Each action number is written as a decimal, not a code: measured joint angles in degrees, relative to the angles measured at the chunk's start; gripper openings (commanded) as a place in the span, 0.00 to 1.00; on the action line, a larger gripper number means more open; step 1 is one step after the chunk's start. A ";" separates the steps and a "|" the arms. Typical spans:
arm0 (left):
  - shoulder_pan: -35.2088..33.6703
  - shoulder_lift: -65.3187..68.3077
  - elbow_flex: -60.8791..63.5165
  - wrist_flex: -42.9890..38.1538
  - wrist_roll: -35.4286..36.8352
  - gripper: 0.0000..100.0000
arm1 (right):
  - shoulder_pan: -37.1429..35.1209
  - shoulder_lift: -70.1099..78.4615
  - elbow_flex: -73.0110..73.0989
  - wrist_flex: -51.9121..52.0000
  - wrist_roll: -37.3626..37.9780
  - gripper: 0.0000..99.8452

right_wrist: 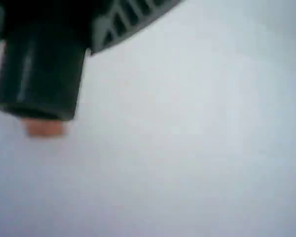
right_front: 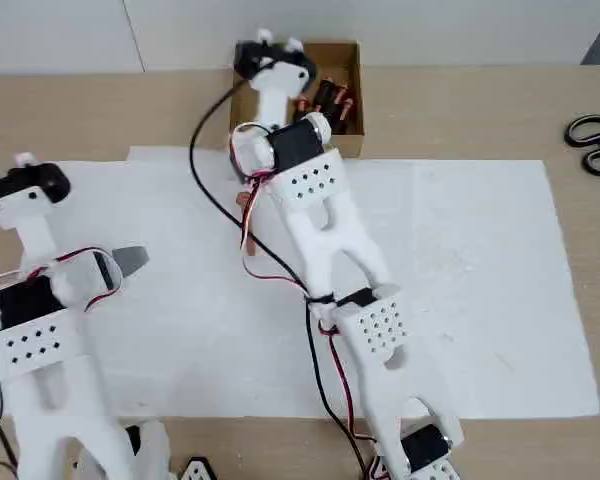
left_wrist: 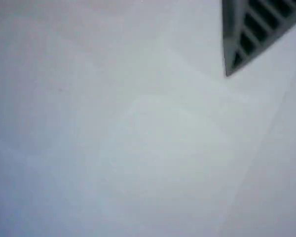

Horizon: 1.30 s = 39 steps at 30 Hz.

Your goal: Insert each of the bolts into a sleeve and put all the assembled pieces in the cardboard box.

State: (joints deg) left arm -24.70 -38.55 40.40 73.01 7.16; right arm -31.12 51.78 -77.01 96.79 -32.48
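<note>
Where crinkled white paper [right_front: 460, 280] covers the tan wooden table [right_front: 480, 110], left gripper [right_front: 130, 262] low over it, closure not discernible, right gripper [right_wrist: 64, 17] pinching smooth black cylindrical sleeve [right_wrist: 39, 69], copper bolt [right_wrist: 44, 127] tip protruding, square cardboard box [right_front: 350, 145] beyond, assembled black-and-copper pieces [right_front: 325, 100] inside.

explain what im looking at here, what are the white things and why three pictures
Those are two white robot arms at a table: the left arm and the right arm. The high view looks down from a fixed camera. The other two come from a camera on each arm's wrist, close over the white paper. At the far edge sits a cardboard box holding black sleeves with copper bolts in them. A pair of scissors lies on the bare table. In the right wrist view, the right arm's jaws seem to hold one more sleeve with a bolt tip poking out.
</note>
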 measured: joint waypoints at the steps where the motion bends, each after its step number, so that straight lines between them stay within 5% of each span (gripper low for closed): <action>1: 0.62 0.00 0.00 0.00 0.00 0.34 | 0.53 -0.97 3.52 0.09 0.00 0.00; 10: 4.75 0.00 0.00 0.00 0.00 0.34 | 1.14 -19.69 31.30 0.00 12.40 0.00; 16: 6.77 0.00 0.00 0.00 0.00 0.34 | 5.45 -22.15 40.18 0.00 14.07 0.00; 21: 6.77 0.00 2.02 0.00 0.00 0.34 | 10.20 -19.34 42.73 -0.18 14.07 0.00; 39: 11.87 0.00 2.55 0.53 0.00 0.34 | 10.20 -12.66 42.90 -0.35 14.51 0.01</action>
State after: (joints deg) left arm -12.84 -38.55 42.95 73.54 7.16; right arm -20.92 39.12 -34.11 96.44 -17.98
